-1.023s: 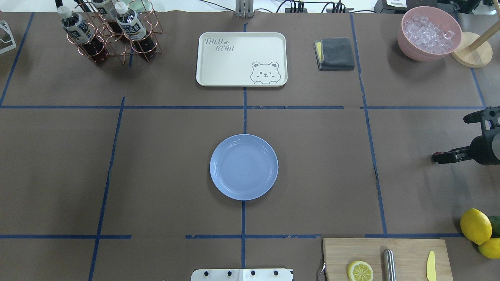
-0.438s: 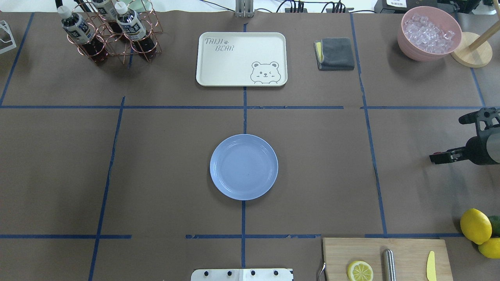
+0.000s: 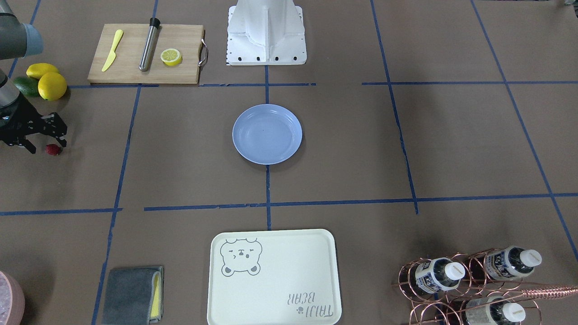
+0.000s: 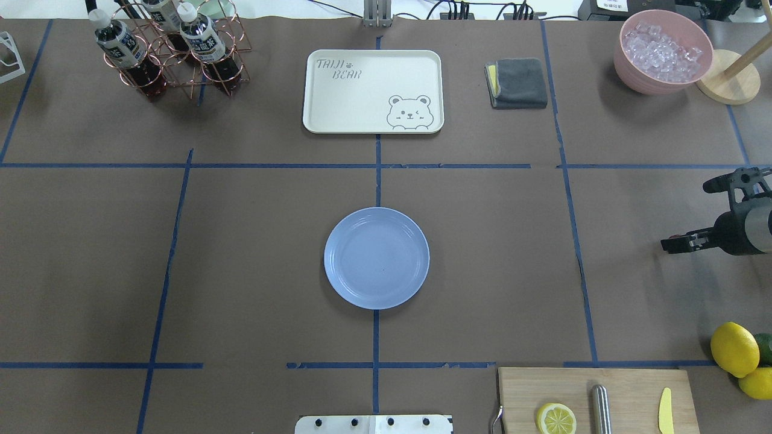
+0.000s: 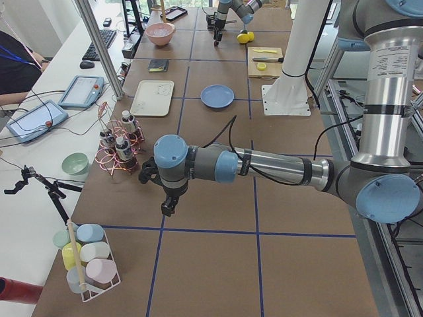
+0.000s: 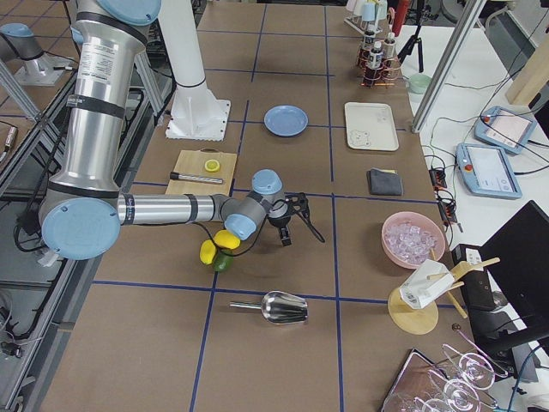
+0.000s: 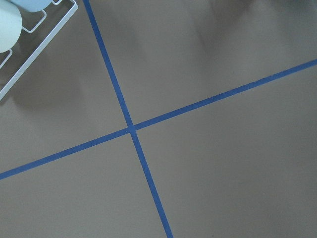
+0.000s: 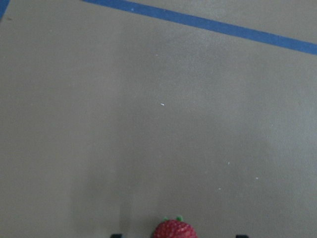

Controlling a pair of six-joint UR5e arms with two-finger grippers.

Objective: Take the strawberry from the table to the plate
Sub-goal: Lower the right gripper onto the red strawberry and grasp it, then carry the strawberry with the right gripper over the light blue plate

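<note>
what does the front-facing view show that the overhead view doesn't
Only front-facing: the strawberry on the table, between the fingertips of the open right gripper. Only overhead: the round wooden stand base beside the ice bowl. Both: the empty plate, the bear tray, the cutting board and the lemons.

The tabletop (image 4: 271, 253) is matt brown paper crossed by smooth blue tape (image 4: 375, 343). The plate (image 4: 376, 258) looks smooth, faintly glossy plastic. The strawberry (image 8: 174, 230) has rough, pitted red skin. The cutting board (image 3: 185, 72) is pale matt wood, bearing a brushed-metal rod (image 3: 149, 45).
</note>
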